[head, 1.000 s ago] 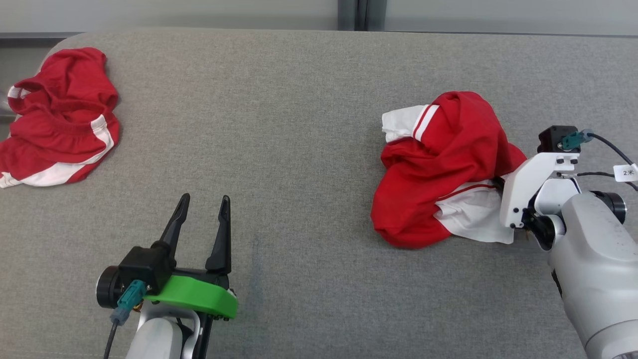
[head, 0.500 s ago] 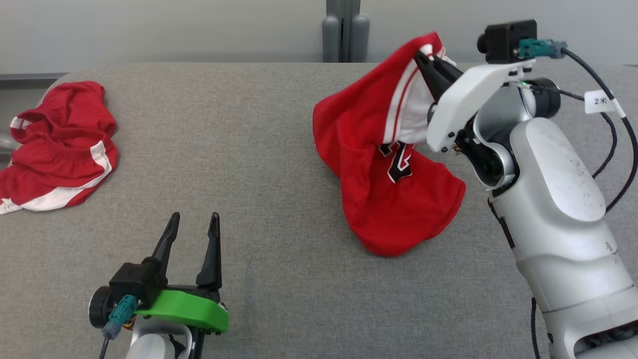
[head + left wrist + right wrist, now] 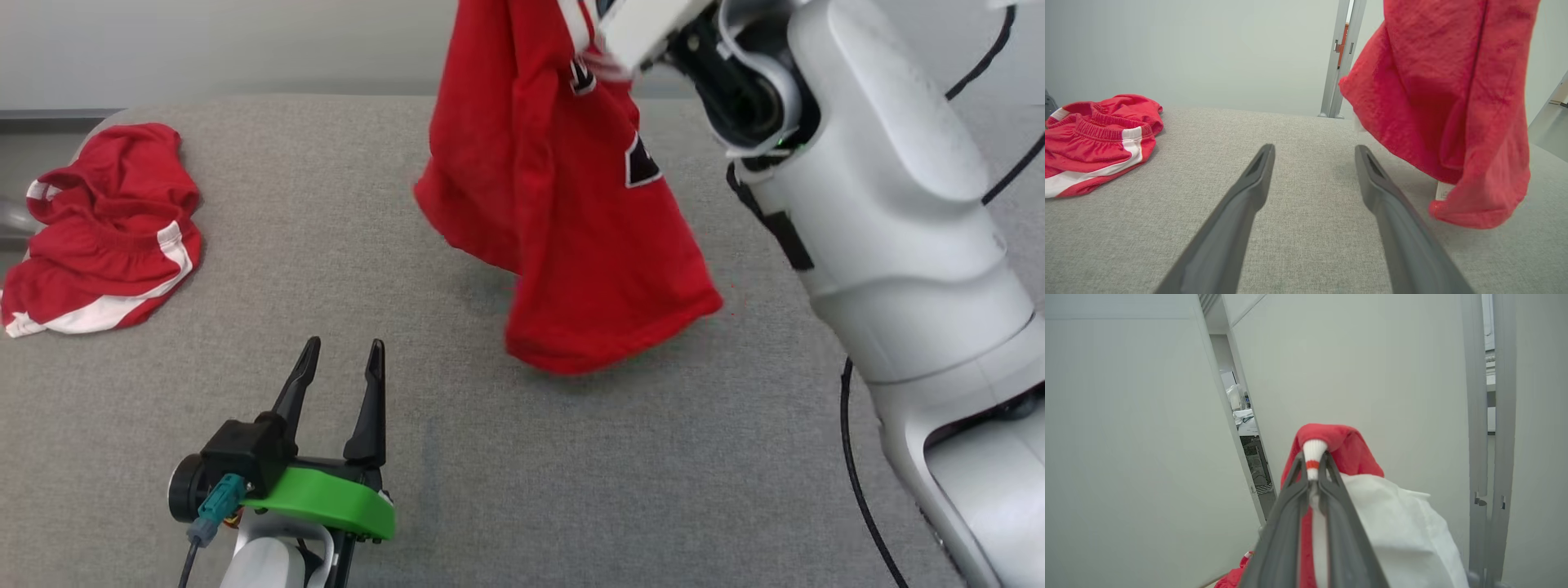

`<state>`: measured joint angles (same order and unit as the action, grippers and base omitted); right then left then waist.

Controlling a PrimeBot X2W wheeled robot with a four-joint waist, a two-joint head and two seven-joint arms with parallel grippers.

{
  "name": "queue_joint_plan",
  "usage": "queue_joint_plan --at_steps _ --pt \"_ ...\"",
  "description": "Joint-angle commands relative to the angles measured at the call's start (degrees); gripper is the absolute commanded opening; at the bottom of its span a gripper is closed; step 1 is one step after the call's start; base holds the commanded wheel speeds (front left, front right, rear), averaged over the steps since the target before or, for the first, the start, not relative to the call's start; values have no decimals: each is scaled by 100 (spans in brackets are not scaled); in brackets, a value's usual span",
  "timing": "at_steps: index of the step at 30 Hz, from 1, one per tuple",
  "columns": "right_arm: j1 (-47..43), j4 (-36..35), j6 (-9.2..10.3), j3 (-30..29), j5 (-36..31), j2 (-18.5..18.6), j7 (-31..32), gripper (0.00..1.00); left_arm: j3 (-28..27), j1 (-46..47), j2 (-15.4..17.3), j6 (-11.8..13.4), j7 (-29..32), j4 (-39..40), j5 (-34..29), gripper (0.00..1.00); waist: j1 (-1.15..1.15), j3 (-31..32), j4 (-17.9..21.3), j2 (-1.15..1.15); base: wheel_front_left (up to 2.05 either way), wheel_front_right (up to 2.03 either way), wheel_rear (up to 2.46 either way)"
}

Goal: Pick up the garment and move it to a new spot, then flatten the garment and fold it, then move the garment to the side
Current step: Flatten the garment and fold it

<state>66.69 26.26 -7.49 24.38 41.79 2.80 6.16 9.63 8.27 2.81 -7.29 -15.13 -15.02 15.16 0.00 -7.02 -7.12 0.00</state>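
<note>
Aloft, right gripper (image 3: 1313, 461) clamps the red shirt (image 3: 563, 204), which hangs over the table (image 3: 490, 490); left gripper (image 3: 343, 345), fingers wide, holds nothing; shorts (image 3: 98, 229) lie far left.

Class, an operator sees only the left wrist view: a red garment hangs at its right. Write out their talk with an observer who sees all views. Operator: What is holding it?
Observer: The right gripper is shut on the garment, pinching a white edge with a red stripe.
Operator: Any markings on it?
Observer: The head view shows black print, edged white, on the red cloth.
Operator: All red?
Observer: No, a white panel hangs beside the grip.
</note>
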Motion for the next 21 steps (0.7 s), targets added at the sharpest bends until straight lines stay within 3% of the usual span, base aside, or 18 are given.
queue_joint_plan --at_steps 1,6,15,21 --pt "251 120 0 7 315 19 -348 0 11 75 16 -10 -3 -5 70 100 0 -96 -101 0 0 0 0" --pt "865 642 1 87 995 17 -1390 0 -82 97 15 16 -3 16 59 100 0 -190 -98 0 0 0 0" --pt "502 2392 0 219 254 60 -1292 0 -159 178 15 74 -3 120 101 100 0 -381 221 0 0 0 0" --pt "-255 2476 0 107 58 306 -1070 0 -137 229 17 104 -3 136 109 100 0 -417 434 0 0 0 0"
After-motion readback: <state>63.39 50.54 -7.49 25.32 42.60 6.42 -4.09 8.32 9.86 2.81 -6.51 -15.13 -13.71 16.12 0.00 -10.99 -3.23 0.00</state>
